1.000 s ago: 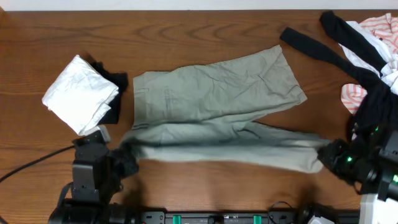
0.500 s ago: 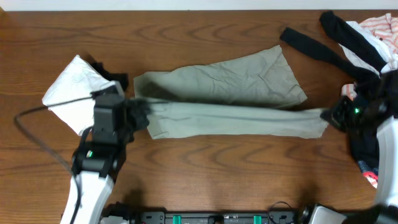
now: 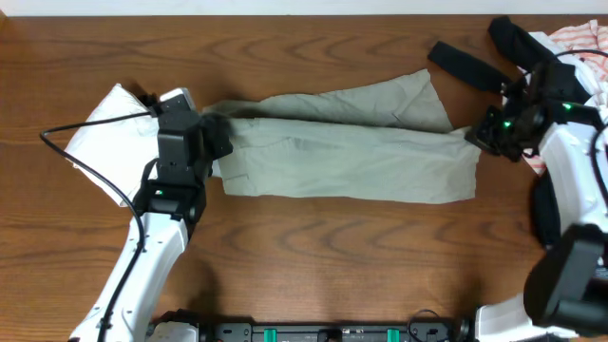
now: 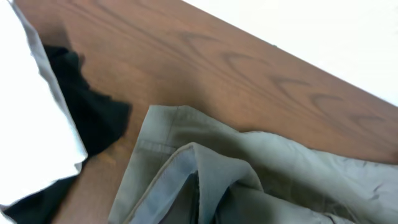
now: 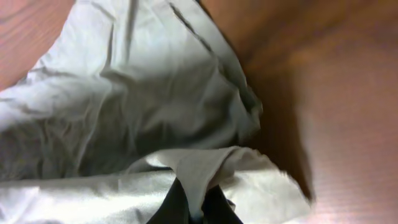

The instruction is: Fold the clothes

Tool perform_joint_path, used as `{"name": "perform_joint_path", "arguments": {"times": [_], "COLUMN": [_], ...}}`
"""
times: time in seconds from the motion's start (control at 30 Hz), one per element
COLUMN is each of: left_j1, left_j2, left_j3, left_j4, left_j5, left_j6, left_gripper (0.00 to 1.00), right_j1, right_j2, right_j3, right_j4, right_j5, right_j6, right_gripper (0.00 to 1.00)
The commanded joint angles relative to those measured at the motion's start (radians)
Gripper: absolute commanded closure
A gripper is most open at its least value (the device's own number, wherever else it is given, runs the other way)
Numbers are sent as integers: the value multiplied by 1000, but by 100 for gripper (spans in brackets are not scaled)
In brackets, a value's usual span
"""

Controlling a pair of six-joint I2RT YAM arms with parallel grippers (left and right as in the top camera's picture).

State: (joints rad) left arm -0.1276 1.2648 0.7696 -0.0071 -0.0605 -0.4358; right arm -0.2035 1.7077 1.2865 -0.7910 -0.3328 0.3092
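Left gripper (image 3: pixel 217 142) clamped on waistband end of grey-green shorts (image 3: pixel 351 157); right gripper (image 3: pixel 478 136) pinching hem end; garment doubled lengthwise, upper layer held up off the table, stretched between both; folded white cloth (image 3: pixel 109 133) just beside left gripper, outer side.

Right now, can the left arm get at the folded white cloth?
Probably not yet: the white cloth lies right beside the left gripper, but its jaws are shut on the green shorts and must release first.

The left gripper (image 3: pixel 218 144) has its fingertips hidden under the raised fold of the shorts (image 3: pixel 351 157) just ahead of it, while the right gripper (image 5: pixel 194 211) shows only dark finger stubs, cut off by the picture's lower edge.
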Motion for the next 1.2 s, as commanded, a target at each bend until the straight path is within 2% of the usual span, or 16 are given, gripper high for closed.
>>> {"name": "perform_joint_path", "arguments": {"times": [0.0,0.3,0.5,0.53,0.6,0.67,0.7,0.73,0.77,0.83,0.87,0.97,1.17], "left_j1": [7,7,7,7,7,9,10,10,11,12,12,11,11], "left_j2": [45,158,281,311,367,423,449,464,477,480,475,441,291], "left_j3": [17,17,17,17,17,17,18,18,18,18,18,18,18], "left_j4": [23,180,341,379,457,527,555,568,570,539,520,457,404], "left_j5": [-35,-39,-73,-87,-108,-136,-137,-136,-136,-136,-135,-134,-131], "left_j6": [24,24,24,25,24,24,24,24,24,25,25,25,140], "left_gripper": [94,94,94,94,94,94,94,89,67,32,26,24,18], "right_j1": [28,64,115,124,140,146,146,143,138,127,122,105,97], "right_j2": [13,13,49,67,118,170,195,217,237,257,258,248,211], "right_j3": [17,19,19,19,19,21,23,24,24,24,24,24,24], "right_j4": [70,254,405,435,504,537,537,527,509,457,436,369,291], "right_j5": [14,18,110,130,142,142,142,131,112,100,100,99,94], "right_j6": [11,40,110,123,132,145,159,172,173,160,144,78,-21], "right_gripper": [99,99,99,95,71,22,1,1,1,1,1,1,1]}}
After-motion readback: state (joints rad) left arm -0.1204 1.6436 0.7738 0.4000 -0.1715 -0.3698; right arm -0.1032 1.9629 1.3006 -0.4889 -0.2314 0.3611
